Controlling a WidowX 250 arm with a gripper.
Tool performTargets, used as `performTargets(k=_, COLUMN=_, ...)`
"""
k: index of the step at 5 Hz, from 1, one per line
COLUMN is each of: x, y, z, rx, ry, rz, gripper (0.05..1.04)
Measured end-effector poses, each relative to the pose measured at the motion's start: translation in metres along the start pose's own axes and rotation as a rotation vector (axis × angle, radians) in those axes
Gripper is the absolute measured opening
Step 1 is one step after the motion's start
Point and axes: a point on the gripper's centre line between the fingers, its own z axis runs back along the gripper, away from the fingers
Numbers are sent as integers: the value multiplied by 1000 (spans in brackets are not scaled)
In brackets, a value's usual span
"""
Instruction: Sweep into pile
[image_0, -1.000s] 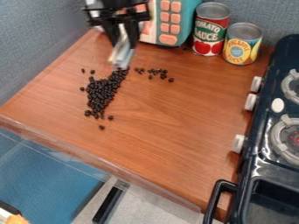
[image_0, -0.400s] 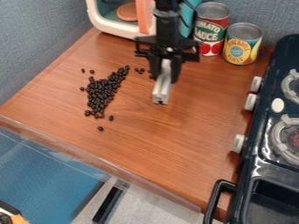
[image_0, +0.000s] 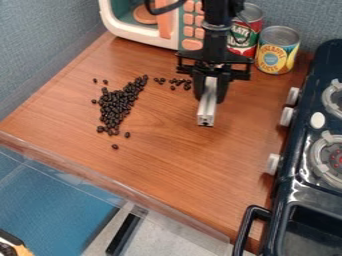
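My gripper (image_0: 210, 95) hangs over the middle of the wooden counter, shut on a light grey bar-like tool (image_0: 207, 107) that points down toward the camera. To its left, a dense pile of black beans (image_0: 117, 106) lies on the counter, with a few single beans (image_0: 115, 146) around its edges. A small loose group of beans (image_0: 180, 82) sits right of the pile's top, just left of the gripper.
A toy microwave (image_0: 143, 22) stands at the back, with a tomato sauce can (image_0: 246, 35) and a pineapple can (image_0: 277, 49) beside it. The black toy stove (image_0: 294, 180) borders the wooden counter (image_0: 180, 160) on the right.
From above the top of the bean pile, my gripper has moved right and toward the camera with the tool. The single bean below the pile has shifted very slightly.
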Motion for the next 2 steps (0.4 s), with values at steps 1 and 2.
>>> performTargets(k=1, x=9, y=-7, z=-10, rx=7, ry=17, rz=16, gripper=372)
performTargets(k=2, x=17, y=-8, z=-19, rx=18, ry=23, rz=28, gripper=372)
